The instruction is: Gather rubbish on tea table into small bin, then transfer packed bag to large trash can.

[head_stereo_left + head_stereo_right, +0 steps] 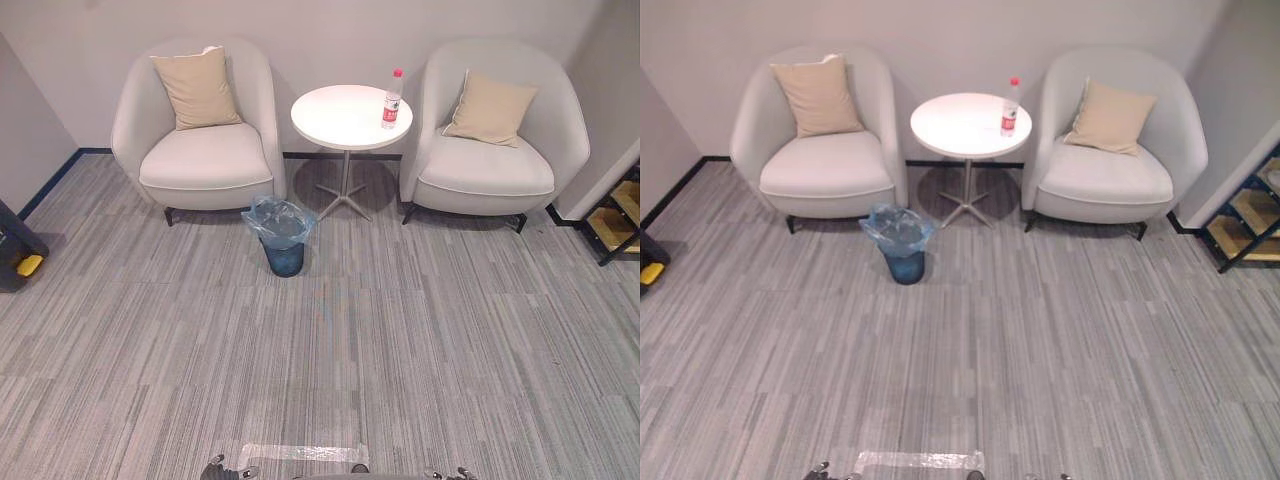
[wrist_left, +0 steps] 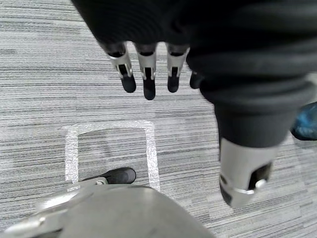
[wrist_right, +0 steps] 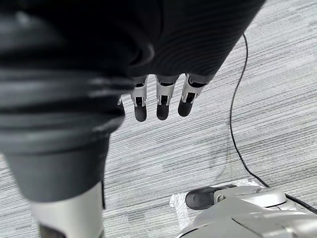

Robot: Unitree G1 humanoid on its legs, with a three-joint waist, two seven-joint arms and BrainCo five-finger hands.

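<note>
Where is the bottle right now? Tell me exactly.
In the left eye view, the bottle stands upright near the right edge of the round white table, close to the right armchair.

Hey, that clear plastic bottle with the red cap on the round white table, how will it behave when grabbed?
The red-capped clear plastic bottle stands tall and narrow near the edge of the round white table, so a nudge would probably tip it. Being round, it might then roll off.

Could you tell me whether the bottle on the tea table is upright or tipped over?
Upright: the bottle stands on its base at the edge of the tea table, red cap on top.
</note>
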